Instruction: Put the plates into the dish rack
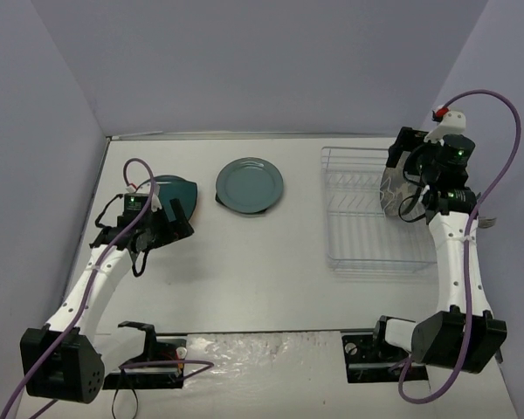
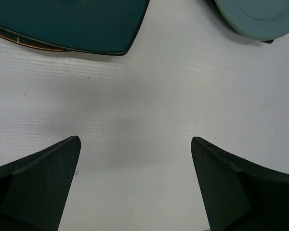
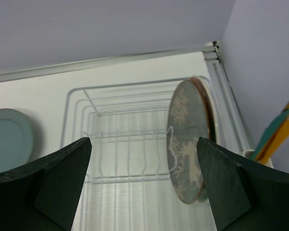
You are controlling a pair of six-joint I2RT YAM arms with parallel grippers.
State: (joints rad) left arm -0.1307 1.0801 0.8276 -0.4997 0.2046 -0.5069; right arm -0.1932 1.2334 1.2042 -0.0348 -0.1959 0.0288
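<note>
The right end effector (image 3: 143,142) is hanging spread wide, holding nothing. A patterned plate (image 3: 185,144) is standing on its edge in the dish rack (image 1: 367,229), just ahead of it and closer to its right finger. If that finger is swinging sideways on the way out, it could be knocking the plate over.

The left end effector (image 2: 135,140) is spread too, holding nothing, over bare counter (image 2: 149,86). The dark teal plate (image 2: 72,24) is lying flat ahead to its left. The grey-green plate (image 2: 262,14) is lying ahead to its right. Both are sitting low, so the fingers are not touching them.
</note>
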